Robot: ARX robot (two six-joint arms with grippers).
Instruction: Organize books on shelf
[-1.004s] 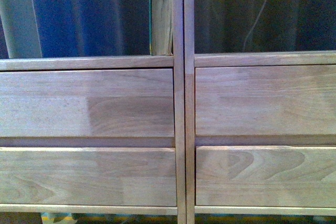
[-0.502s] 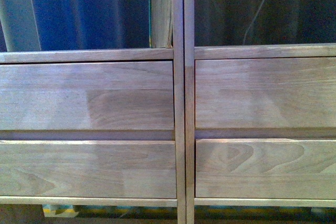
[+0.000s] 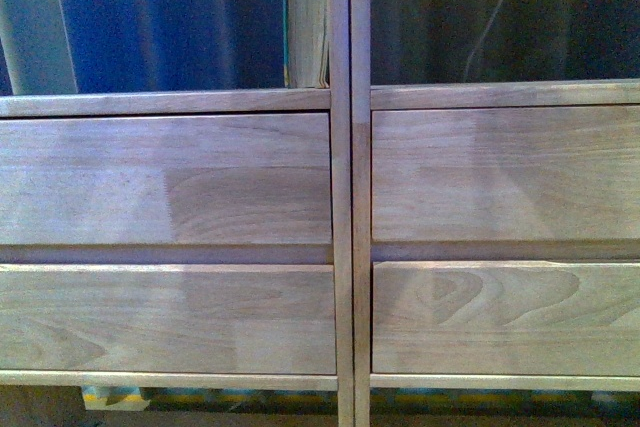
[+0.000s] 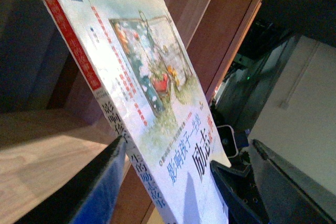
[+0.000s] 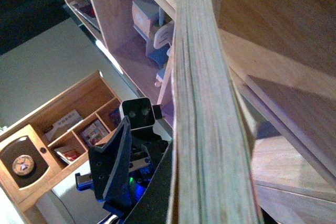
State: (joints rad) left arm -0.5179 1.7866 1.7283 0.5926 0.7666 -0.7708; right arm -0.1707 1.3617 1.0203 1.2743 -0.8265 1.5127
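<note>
Rising between the jaws of the left gripper, the book tilts up and away from them. Its red-banded spine sits against one dark finger, and its whitish printed cover is turned toward the other. Whether the jaws pinch it or stand just off it cannot be told. Behind the jaws runs a light board of the shelf. The right gripper shows one finger beside a pale streaked edge that runs out past it; its jaw state cannot be told either. The front view shows the shelf's drawer fronts and the open compartments above them, with a book standing in the left one.
</note>
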